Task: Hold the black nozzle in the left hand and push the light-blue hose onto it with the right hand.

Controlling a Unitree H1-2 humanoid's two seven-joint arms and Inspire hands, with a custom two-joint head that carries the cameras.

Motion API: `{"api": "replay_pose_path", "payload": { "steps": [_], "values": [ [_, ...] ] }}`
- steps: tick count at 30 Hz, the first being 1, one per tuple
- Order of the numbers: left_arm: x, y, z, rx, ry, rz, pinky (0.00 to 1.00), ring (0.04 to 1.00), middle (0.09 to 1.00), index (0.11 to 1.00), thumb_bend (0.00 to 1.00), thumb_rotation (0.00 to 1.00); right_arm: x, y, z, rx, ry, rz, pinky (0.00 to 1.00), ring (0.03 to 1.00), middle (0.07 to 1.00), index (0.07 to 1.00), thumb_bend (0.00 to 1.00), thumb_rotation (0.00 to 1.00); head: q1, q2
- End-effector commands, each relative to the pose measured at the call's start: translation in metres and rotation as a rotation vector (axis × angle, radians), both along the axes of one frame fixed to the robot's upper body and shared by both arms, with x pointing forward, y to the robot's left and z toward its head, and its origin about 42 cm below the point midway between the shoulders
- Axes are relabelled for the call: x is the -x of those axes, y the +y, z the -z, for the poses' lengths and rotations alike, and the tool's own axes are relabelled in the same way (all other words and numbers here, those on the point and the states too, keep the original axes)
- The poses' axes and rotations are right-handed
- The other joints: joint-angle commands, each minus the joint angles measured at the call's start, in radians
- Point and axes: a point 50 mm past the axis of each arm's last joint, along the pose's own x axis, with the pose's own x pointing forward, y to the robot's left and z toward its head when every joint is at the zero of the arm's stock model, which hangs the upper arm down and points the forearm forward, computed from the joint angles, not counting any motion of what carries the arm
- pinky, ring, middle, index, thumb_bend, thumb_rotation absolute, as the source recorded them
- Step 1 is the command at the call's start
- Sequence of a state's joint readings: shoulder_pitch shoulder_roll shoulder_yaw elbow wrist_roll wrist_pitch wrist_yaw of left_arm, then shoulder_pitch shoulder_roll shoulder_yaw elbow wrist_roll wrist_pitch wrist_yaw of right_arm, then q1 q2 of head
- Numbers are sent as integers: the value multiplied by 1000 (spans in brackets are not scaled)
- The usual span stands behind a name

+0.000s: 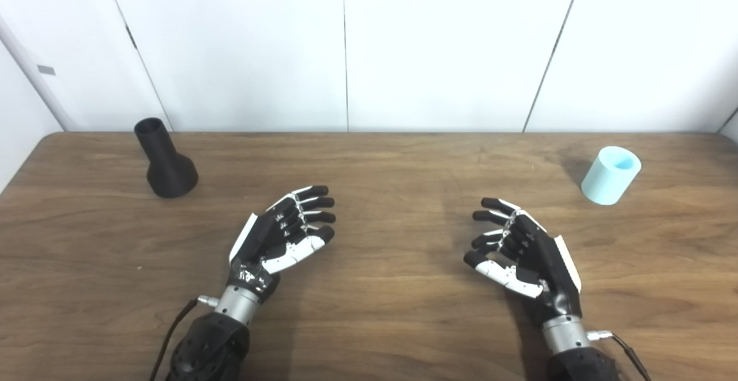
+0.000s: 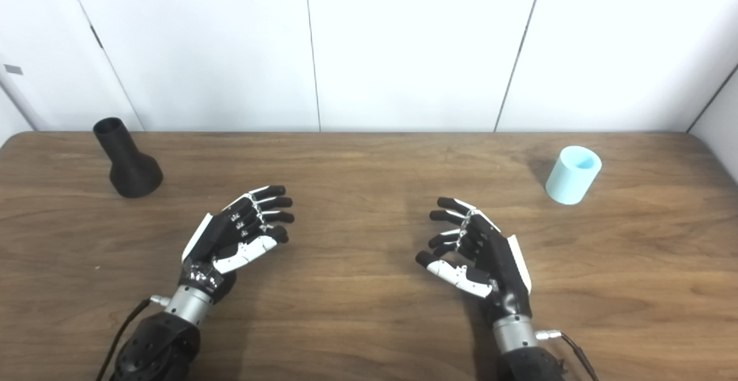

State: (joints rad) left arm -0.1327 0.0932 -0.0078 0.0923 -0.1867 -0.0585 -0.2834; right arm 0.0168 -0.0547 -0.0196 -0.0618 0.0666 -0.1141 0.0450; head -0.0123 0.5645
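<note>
Both hands hovered over the middle of the wooden tabletop (image 1: 369, 323), palms facing each other. The left hand (image 1: 282, 234) and the right hand (image 1: 522, 248) each held nothing, fingers loosely spread. The black nozzle (image 1: 164, 162) stood upright far to the left of them; the light-blue hose (image 1: 610, 175) sat far to the right.

Both arms come in from bottom edge, forearms angled slightly inward. Left hand (image 1: 282, 232) sits palm-in, fingers (image 1: 314, 203) spread and loosely curved, holding nothing. Right hand (image 1: 522, 248) mirrors it opp., palm facing left, fingers (image 1: 490, 217) apart, thumb fwd, empty. Hands well apart, silver wrists showing w/ cables.
</note>
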Motion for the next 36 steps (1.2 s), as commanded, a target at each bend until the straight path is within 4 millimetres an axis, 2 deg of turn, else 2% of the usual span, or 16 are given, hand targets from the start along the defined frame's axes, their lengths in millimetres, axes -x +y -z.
{"api": "replay_pose_path", "payload": {
  "steps": [1,11,13,16,18,21,25,28,31,36],
  "values": [
    [18,4,30,16,85,-15,519,669,739,757,678,142,2,-3,3,-4,-6,-1,406,505,685,719,535,0,-1,1],
    [18,4,30,13,84,-17,517,664,731,754,680,151,2,-4,4,-7,-8,-2,408,508,687,722,542,0,0,1],
    [18,2,30,11,84,-18,516,662,733,757,677,146,2,-5,4,-6,-9,-2,406,506,685,719,551,4,28,-4],
    [18,-2,33,-3,72,-13,525,666,735,754,682,158,3,-11,4,-3,-9,-4,403,505,688,720,548,13,126,-22],
    [16,-9,38,-11,61,-8,527,666,730,743,688,154,4,-18,5,-3,-5,-9,410,513,694,731,536,13,221,-48],
    [14,-20,45,0,71,-3,517,658,725,739,707,145,4,-28,5,4,9,2,421,535,717,752,518,33,312,-75],
    [13,-34,48,22,74,-27,512,658,722,744,737,165,6,-30,-2,9,33,28,434,546,726,773,475,2,358,-93],
    [13,-40,47,10,52,-70,552,661,718,730,706,97,7,-28,-10,4,24,11,430,556,740,787,409,0,374,-106],
    [13,-41,42,-58,-4,-122,608,716,746,740,685,78,6,-27,-13,-27,14,-11,420,560,745,795,370,0,379,-112],
    [11,-33,23,-82,-112,-309,692,775,783,768,670,129,7,-25,-15,17,44,59,385,526,706,750,438,0,394,-122]
  ]
}}
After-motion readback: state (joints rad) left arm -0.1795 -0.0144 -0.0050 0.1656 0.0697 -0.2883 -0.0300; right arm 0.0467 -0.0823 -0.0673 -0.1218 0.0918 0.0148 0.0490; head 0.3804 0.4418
